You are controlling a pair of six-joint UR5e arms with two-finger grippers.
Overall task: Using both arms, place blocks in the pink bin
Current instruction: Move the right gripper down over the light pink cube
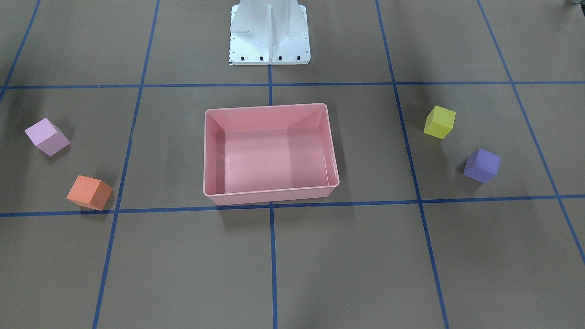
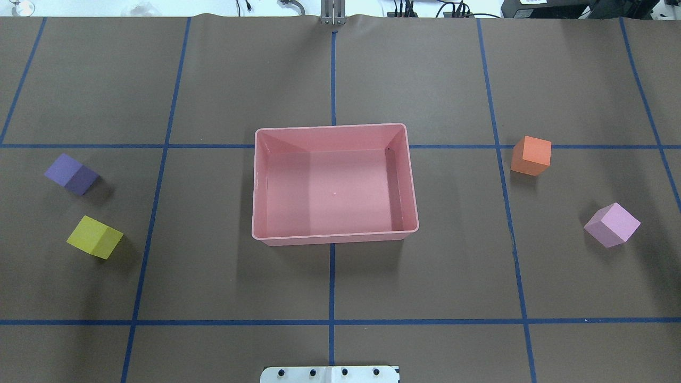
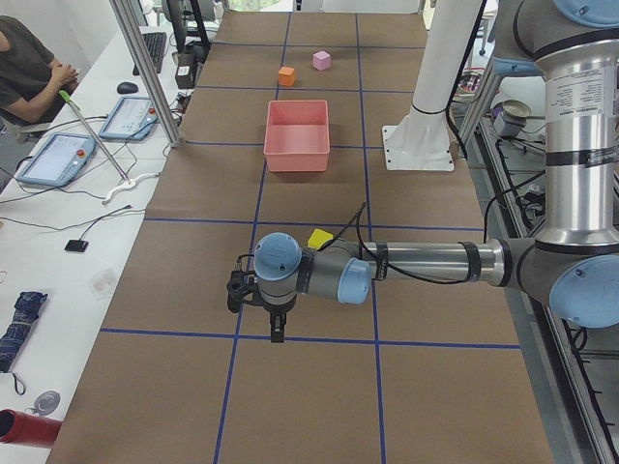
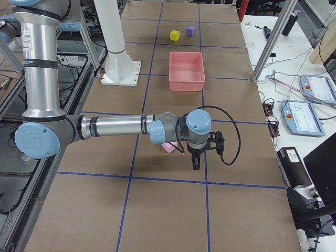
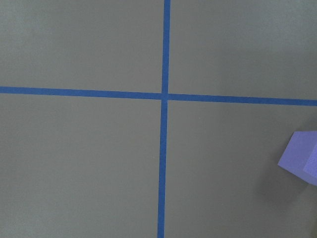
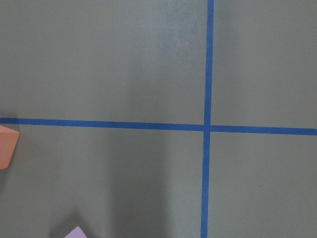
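Jaws hover; four blocks (image 2: pixel 71 173) (image 2: pixel 94 237) (image 2: pixel 531 155) (image 2: pixel 612 224) flank one pink bin (image 2: pixel 335 238).

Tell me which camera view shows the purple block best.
The overhead exterior view: the purple block is whole, large, unblocked. The exterior front-facing view shows it nearly as well. The left wrist view catches only a part at its right edge. Exterior right shows it tiny and far; exterior left and right wrist do not show it.
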